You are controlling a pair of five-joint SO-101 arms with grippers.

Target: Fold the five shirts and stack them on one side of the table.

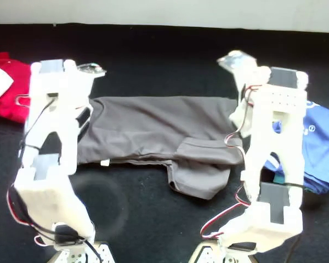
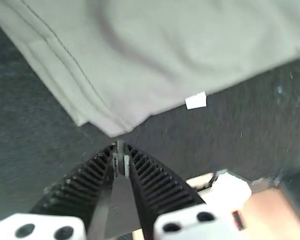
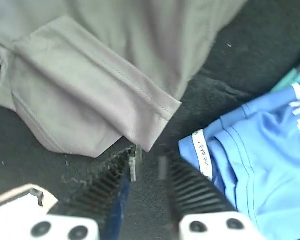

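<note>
A grey short-sleeved fabric shirt (image 1: 153,129) was seen laid flat on the black cloth-covered table (image 1: 153,49), its long axis running from side to side between the 2 arms. The left gripper (image 2: 120,156), its ribbed black jaws pressed together on nothing, was held just short of a doubled corner of the shirt (image 2: 112,131), near a small white tag (image 2: 196,101). The right gripper (image 3: 149,162), jaws parted by a narrow gap, was poised with the corner of a hemmed flap (image 3: 152,142), apparently a sleeve, lying directly ahead of that gap. A crumpled blue shirt (image 3: 260,150) lay just beside it, and a bunched red shirt (image 1: 8,98) lay at the table's far left. The next fold was judged to depend on each end being taken by the arm nearest it: the flap by the right, the doubled corner by the left, whose jaws would first need to be opened.
</note>
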